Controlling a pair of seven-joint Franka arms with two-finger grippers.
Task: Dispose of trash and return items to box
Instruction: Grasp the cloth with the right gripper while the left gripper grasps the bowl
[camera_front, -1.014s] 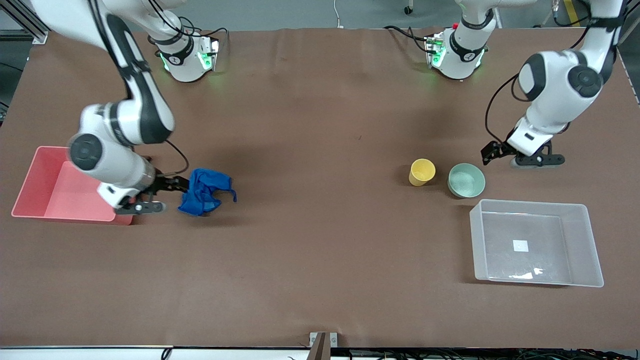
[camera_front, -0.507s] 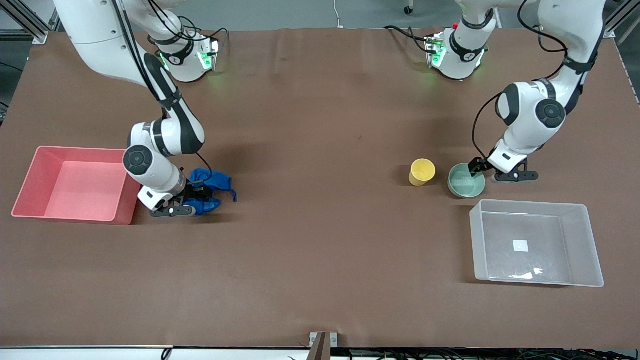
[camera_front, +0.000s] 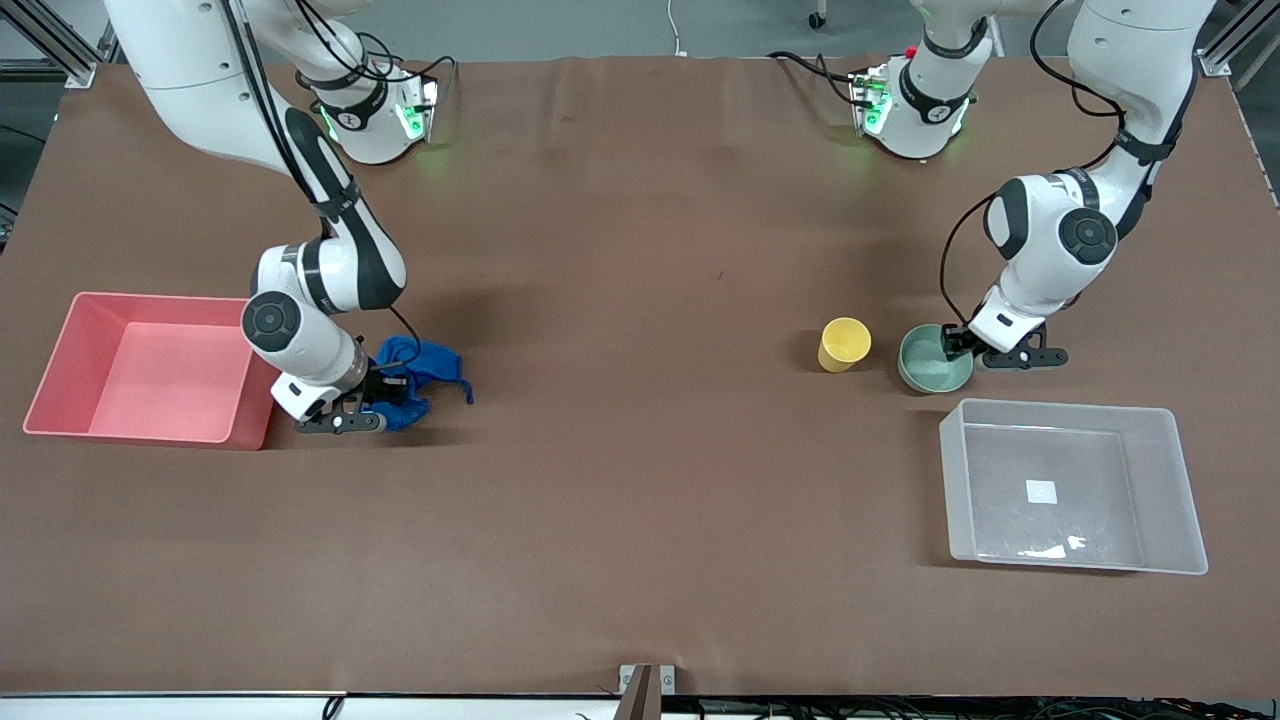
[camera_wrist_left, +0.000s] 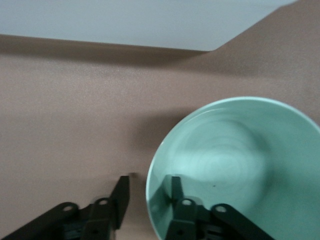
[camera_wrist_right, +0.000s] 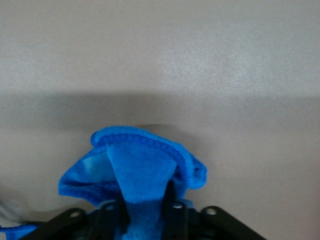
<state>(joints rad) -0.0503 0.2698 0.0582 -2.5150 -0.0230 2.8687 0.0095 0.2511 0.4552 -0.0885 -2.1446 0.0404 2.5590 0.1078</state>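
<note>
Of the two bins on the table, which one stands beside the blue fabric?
The pink bin, at the right arm's end, beside the blue fabric. The clear bin stands near the bowl.

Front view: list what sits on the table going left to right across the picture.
pink bin → right gripper shut on the blue fabric wad → yellow cup → mint-green bowl, its rim between the left gripper's fingers. The clear box spans the bowl's stretch and further, nearer the camera.

2 white arms, black joint bands, black cables, green base lights, black jaws.
</note>
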